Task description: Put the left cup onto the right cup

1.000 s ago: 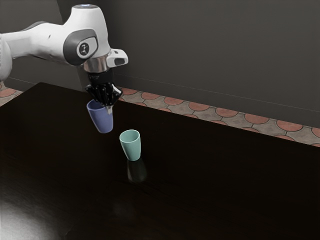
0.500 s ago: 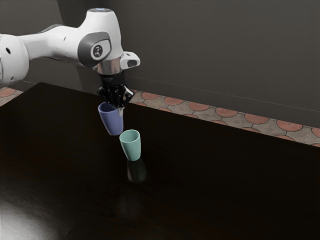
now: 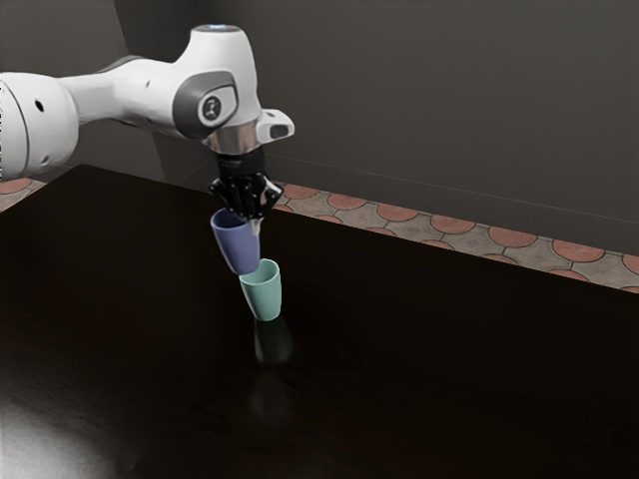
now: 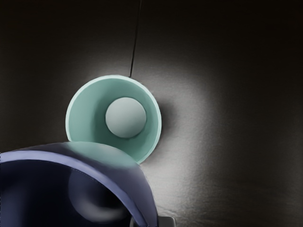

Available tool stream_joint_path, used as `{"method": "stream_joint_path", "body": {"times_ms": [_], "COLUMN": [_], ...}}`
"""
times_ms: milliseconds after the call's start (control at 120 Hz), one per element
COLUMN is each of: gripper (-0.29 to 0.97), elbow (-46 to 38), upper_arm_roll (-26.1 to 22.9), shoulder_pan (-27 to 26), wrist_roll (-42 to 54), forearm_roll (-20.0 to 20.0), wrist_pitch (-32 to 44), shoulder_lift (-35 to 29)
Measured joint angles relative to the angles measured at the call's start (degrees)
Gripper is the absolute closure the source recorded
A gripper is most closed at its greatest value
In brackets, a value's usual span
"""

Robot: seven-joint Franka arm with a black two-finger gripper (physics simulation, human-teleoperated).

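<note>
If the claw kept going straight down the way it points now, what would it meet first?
Probably the teal cup, at its rim: the purple cup, held tilted in the claw, hangs just above that edge and would touch there first. Depth is unclear, so it might instead slip past onto the table.

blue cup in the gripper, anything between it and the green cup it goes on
Nothing visible does. The gripper holds the blue cup tilted, its base close above the rim of the green cup, on the exterior view's left side. That cup stands upright on the table, mouth open and empty.
</note>
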Motion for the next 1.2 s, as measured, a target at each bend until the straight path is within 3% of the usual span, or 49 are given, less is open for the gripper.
{"method": "stream_joint_path", "body": {"times_ms": [1200], "gripper": [0.78], "elbow": [7.36], "upper_arm_roll": [0.31], "shoulder_pan": [0.37], "wrist_roll": [-0.81], "forearm_roll": [0.55], "wrist_pitch": [0.14], "shoulder_lift": [8.00]}}
